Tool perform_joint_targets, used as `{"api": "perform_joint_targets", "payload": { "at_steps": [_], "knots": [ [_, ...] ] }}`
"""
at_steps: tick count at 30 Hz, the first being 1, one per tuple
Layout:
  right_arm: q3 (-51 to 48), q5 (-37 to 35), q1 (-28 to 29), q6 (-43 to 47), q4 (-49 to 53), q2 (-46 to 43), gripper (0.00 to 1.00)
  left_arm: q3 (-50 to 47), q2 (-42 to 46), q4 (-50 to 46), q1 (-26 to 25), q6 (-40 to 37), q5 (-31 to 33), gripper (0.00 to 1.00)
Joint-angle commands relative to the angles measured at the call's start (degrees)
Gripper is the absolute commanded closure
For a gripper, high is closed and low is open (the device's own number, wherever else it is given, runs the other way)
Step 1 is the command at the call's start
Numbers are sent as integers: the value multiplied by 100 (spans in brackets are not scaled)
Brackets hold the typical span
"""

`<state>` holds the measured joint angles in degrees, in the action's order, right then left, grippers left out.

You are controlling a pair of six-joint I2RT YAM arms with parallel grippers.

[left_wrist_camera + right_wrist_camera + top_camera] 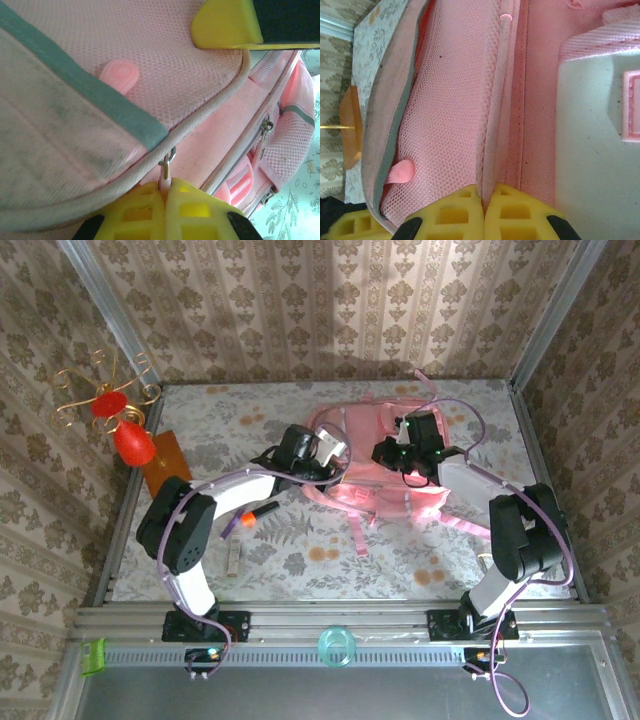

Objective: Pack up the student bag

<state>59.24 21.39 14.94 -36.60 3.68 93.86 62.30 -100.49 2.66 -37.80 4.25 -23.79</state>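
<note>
Early stage: left hand [165,190] pinches a zip pull [164,172], right hand [484,196] grips the bag [370,455] by a seam; a pen [262,511] at its 8 o'clock lies unpacked.

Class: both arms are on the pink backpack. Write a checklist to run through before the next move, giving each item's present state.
1. Left claw shut on the zip pull: ok.
2. Right claw pinching a seam of the backpack: ok.
3. Backpack lying on the table, between both arms: ok.
4. Zip's path free of snagged fabric: cannot tell.
5. Pen lying apart from the backpack: ok.
</note>
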Motion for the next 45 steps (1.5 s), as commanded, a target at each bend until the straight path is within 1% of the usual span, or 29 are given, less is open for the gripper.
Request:
{"api": "perform_joint_targets", "payload": {
  "at_steps": [1,8,11,15,20,22,24,27,30,33,35,37,41,43,45],
  "knots": [
    [132,120,-203,851,800,-103,100,-151,289,165,219,-150,575,100],
    [384,-187,-281,1585,1401,-61,100,-129,342,-109,351,-396,882,100],
    [525,-454,-346,1874,1658,-27,100,-131,412,-322,433,-546,1017,100],
    [764,-726,-360,2177,1910,87,100,-117,503,-752,536,-804,1247,100],
    [1108,-789,-366,2524,2101,246,100,-83,581,-1227,572,-1114,1441,100],
    [1293,-886,-365,2772,2245,316,100,-95,645,-1357,564,-1194,1326,100],
    [1491,-965,-356,2992,2329,429,100,-155,733,-1381,501,-1181,986,100],
    [1858,-753,-352,3254,2431,730,100,-295,837,-1193,275,-1079,487,100],
    [2188,-643,-352,3379,2626,955,100,-306,831,-987,92,-847,192,100],
    [2334,-556,-348,3358,2681,997,91,-307,772,-912,-53,-743,80,100],
    [2291,-636,-319,3271,2870,914,86,-306,674,-892,-78,-700,188,100],
    [2115,-825,-265,3103,2884,751,77,-290,526,-890,-88,-698,378,100],
    [1605,-1205,-203,2644,2741,293,63,-260,320,-829,-128,-678,436,100],
    [1207,-1134,-204,2201,2318,-19,52,-280,272,-732,-161,-664,446,100],
    [756,-822,-194,1689,1810,-281,46,-296,240,-683,-162,-650,411,100]
  ]
}}
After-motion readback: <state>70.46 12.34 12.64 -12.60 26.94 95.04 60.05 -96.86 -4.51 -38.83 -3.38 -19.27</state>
